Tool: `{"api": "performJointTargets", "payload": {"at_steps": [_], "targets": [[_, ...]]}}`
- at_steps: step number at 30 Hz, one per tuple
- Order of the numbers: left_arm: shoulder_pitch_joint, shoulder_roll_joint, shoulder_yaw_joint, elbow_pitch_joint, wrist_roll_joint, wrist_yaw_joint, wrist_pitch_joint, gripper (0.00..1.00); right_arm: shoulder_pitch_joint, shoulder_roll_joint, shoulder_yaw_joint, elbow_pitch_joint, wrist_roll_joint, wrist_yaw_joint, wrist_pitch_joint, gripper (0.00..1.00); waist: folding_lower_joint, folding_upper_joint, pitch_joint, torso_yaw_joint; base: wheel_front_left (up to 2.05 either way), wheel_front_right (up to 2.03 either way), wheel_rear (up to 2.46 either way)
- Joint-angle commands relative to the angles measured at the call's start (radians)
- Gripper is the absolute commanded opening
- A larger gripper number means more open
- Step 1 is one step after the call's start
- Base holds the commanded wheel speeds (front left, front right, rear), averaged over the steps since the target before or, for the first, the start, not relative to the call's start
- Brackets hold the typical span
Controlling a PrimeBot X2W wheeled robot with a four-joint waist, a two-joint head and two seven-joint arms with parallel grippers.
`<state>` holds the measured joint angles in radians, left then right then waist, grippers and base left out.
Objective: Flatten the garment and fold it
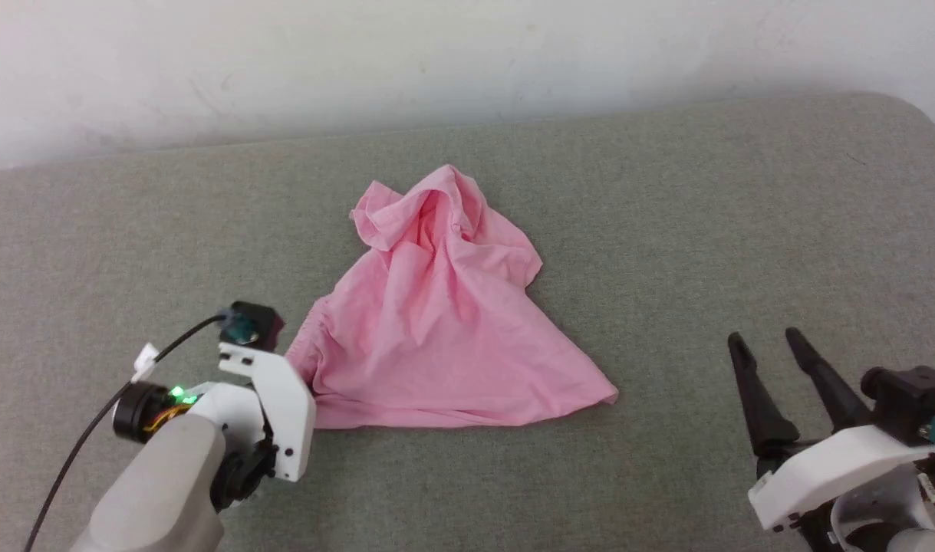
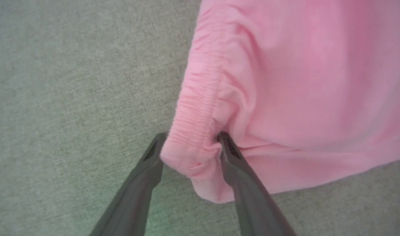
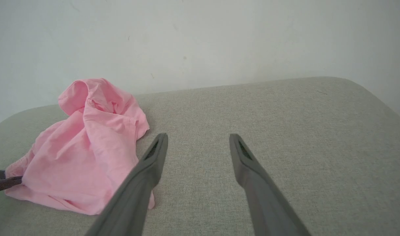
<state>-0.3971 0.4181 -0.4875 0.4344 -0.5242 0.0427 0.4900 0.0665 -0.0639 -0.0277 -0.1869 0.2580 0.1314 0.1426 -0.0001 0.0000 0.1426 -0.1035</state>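
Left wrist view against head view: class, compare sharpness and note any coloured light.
Left wrist view: blurred, the garment close up, green tint on the cushion by the fingers. Head view: sharper, evenly lit, green lamp glowing on the left arm.

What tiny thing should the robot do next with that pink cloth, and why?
Probably close the left tool on the garment: its two fingers straddle the gathered waistband corner, wide apart, so a pinch there looks ready. The right tool hangs open off to the side, over the grey surface.
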Motion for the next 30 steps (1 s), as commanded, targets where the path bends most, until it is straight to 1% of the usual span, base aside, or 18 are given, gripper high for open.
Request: {"api": "performJointTargets", "payload": {"at_steps": [1, 2, 4, 6, 10, 13, 18, 21, 27, 28, 29, 30], "targets": [[0.010, -0.008, -0.049, 0.041, 0.021, -0.027, 0.050, 0.12, -0.007, -0.009, 0.004, 0.012, 0.012, -0.001, 0.019, 1.00, 0.0001, 0.0000, 0.004, -0.005, 0.00, 0.00, 0.00], [0.008, -0.014, -0.057, 0.049, 0.018, -0.035, 0.062, 0.00, -0.005, -0.020, 0.012, 0.023, 0.011, -0.001, 0.040, 1.00, 0.0001, 0.0000, 0.003, -0.004, 0.00, 0.00, 0.00], [0.008, -0.026, -0.071, 0.061, 0.011, -0.047, 0.084, 0.00, 0.000, -0.046, 0.036, 0.049, 0.018, -0.001, 0.093, 1.00, 0.0001, 0.0000, 0.001, 0.002, 0.00, 0.00, 0.00], [0.007, -0.037, -0.071, 0.061, 0.007, -0.044, 0.073, 0.00, -0.008, -0.062, 0.049, 0.071, 0.037, -0.001, 0.123, 1.00, 0.0001, 0.0000, 0.000, 0.012, 0.00, 0.00, 0.00], [0.019, -0.054, -0.045, 0.041, -0.001, -0.014, -0.004, 0.00, -0.055, -0.092, 0.087, 0.138, 0.080, -0.001, 0.163, 1.00, 0.0001, 0.0000, -0.002, 0.036, 0.00, 0.00, 0.00], [0.032, -0.064, -0.025, 0.009, 0.000, 0.014, -0.069, 0.00, -0.114, -0.121, 0.143, 0.202, 0.120, -0.001, 0.204, 1.00, 0.0001, 0.0000, -0.002, 0.057, 0.00, 0.00, 0.00], [0.050, -0.079, -0.005, -0.067, 0.005, 0.050, -0.150, 0.00, -0.224, -0.164, 0.254, 0.353, 0.197, -0.001, 0.283, 1.00, 0.0001, 0.0000, 0.006, 0.101, 0.00, 0.00, 0.00], [0.056, -0.089, -0.001, -0.110, 0.003, 0.057, -0.181, 0.00, -0.267, -0.174, 0.306, 0.447, 0.234, -0.001, 0.299, 1.00, 0.0001, 0.0000, 0.017, 0.127, 0.00, 0.00, 0.00], [0.078, -0.088, 0.010, -0.167, -0.002, 0.068, -0.224, 0.00, -0.339, -0.183, 0.436, 0.621, 0.308, -0.001, 0.355, 1.00, 0.0001, 0.0000, 0.030, 0.135, 0.00, 0.00, 0.00], [0.082, -0.088, 0.012, -0.173, -0.005, 0.068, -0.228, 0.00, -0.348, -0.187, 0.461, 0.640, 0.318, -0.001, 0.365, 0.94, 0.0001, 0.0000, 0.031, 0.135, 0.00, 0.00, 0.00], [0.086, -0.087, 0.012, -0.177, -0.005, 0.069, -0.230, 0.00, -0.356, -0.190, 0.484, 0.654, 0.329, -0.001, 0.371, 0.73, 0.0001, 0.0000, 0.032, 0.135, 0.00, 0.00, 0.00], [0.090, -0.086, 0.012, -0.181, -0.006, 0.071, -0.232, 0.00, -0.363, -0.190, 0.506, 0.666, 0.343, -0.001, 0.377, 0.24, 0.0001, 0.0000, 0.033, 0.134, 0.00, 0.00, 0.00]]}}
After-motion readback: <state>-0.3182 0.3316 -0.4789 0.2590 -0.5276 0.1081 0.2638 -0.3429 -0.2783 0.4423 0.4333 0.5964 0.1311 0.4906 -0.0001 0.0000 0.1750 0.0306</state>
